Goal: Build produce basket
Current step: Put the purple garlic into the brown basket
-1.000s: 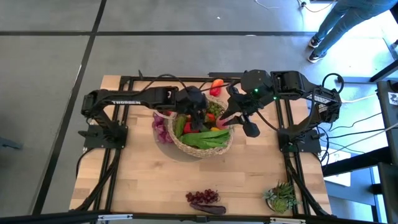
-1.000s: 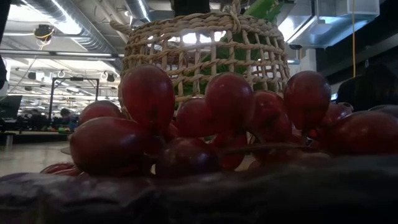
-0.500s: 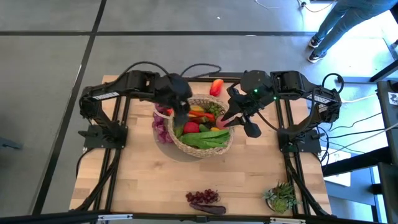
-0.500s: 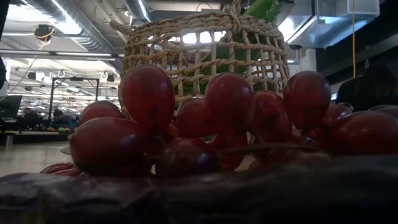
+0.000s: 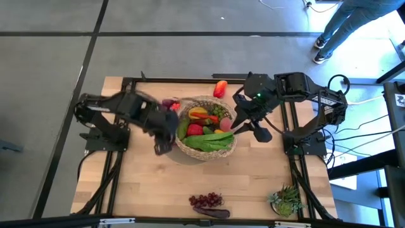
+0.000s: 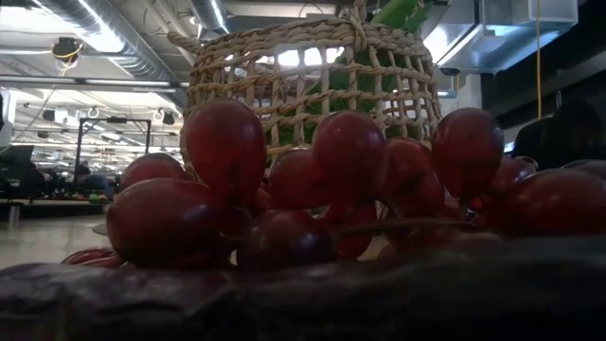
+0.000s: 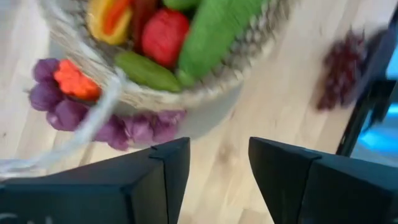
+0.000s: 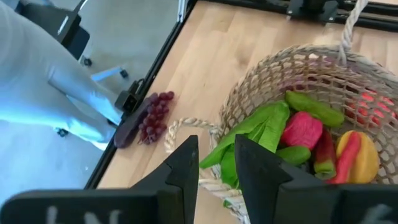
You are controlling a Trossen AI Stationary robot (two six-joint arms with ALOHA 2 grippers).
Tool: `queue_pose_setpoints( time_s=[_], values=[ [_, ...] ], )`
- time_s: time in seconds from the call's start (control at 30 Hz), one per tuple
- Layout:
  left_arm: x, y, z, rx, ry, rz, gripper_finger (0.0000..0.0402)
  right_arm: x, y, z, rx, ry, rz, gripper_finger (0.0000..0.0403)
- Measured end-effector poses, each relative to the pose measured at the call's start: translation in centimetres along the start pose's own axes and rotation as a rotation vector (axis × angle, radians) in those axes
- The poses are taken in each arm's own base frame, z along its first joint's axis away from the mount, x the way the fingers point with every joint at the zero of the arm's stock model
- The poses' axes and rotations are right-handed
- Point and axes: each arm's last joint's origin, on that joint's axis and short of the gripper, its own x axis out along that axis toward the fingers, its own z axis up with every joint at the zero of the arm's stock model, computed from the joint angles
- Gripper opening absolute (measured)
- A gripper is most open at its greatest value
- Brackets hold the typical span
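Observation:
The woven basket (image 5: 205,134) stands mid-table, filled with produce: green leaves (image 5: 209,142), a red piece (image 5: 195,130), and yellow and orange pieces (image 5: 199,114). My left gripper (image 7: 217,155) hangs open and empty over the wood just left of the basket (image 5: 161,142), blurred in the high view. My right gripper (image 8: 216,168) is above the basket's right rim (image 5: 239,125). A purple bunch with an orange bit (image 7: 65,99) lies on the table against the basket's left side. Dark red grapes (image 5: 207,201) lie near the front edge. My right gripper hovers well above the basket's rim (image 8: 214,185) on its right side, both fingers clear of it, slanting down from the table's right. The fingers hide part of the basket. The basket stands flat on the table.
A red-orange pepper (image 5: 220,88) lies on the table beyond the basket. A spiky potted plant (image 5: 286,201) stands at the front right corner. The basket's loop handle (image 8: 186,127) lies outside the rim. A person (image 5: 345,22) stands beyond the table's far right.
My left gripper has swung away from above the basket toward the table's left and near edges, rising and rolling as it goes; it now hangs beside the basket's left side. The basket and its produce have stayed put.

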Motion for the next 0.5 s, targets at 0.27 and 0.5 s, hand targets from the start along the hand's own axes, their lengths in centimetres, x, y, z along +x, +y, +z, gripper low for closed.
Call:
queue_pose_setpoints(
  time_s=[0.27, 0.5],
  values=[
    [2.3, -3.7, -5.1, -0.006, 0.121, 0.039, 0.0152, 1.8, -0.7, 0.2, 0.009, 0.047, 0.009, 0.0097],
    [6.8, -5.8, -10.4, 0.214, 0.197, 0.225, 0.015, 3.7, -1.5, 0.3, 0.001, 0.092, 0.024, 0.0097]
  ],
)
